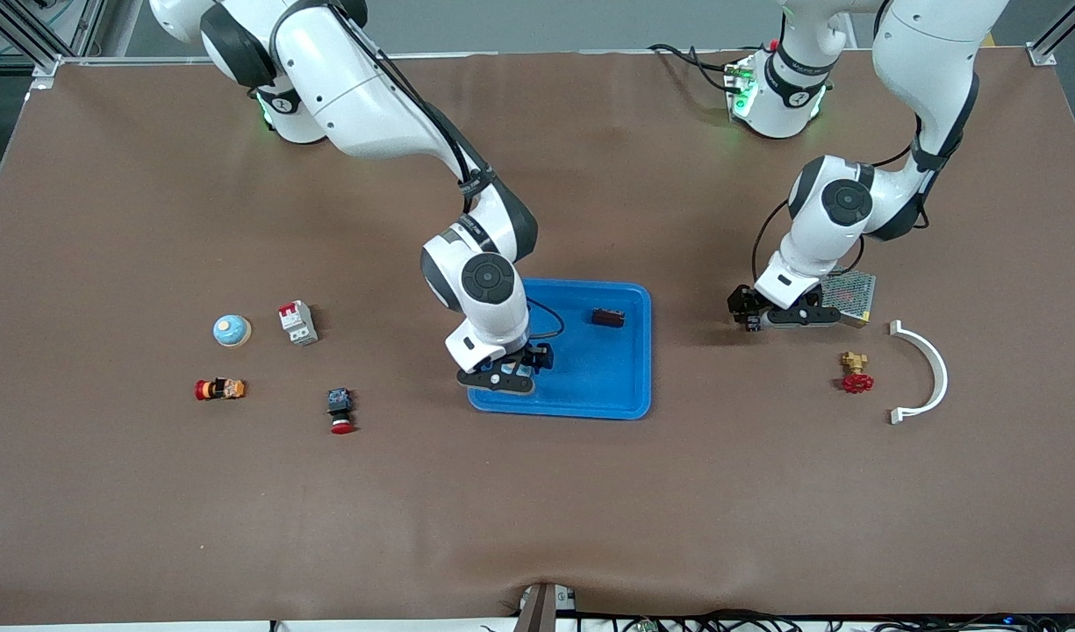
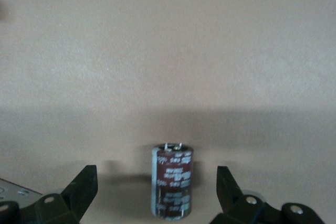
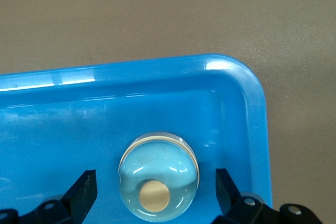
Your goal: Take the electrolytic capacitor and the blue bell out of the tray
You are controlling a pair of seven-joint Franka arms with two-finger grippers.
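While the blue bell (image 3: 158, 176) lies in the tray (image 1: 627, 355): task about half done, by my reading.
Electrolytic capacitor (image 2: 172, 179): outside the tray, on bare tabletop toward the left arm's end; on its side, long axis flat, leads at one end.
Left gripper (image 2: 156, 170): low over the capacitor, fingers spread, clear gap on both sides, nothing pinched. Judged a finished release.
Blue bell, place: inside the tray, close to the rounded corner at the right arm's end, nearest the front camera; dome up, pale button on top.
Right gripper (image 3: 155, 177): directly above the bell, fingers spread wide, one on each side of the dome, not touching.
Key relation: bell centred between the right fingers and straight below them; the right arm is far the nearer.
Next move, judged: descend, then close on the dome. Rounded surface may slip; tray rim is close to one finger.
Also in tray: small dark part (image 1: 607, 317), untouched.
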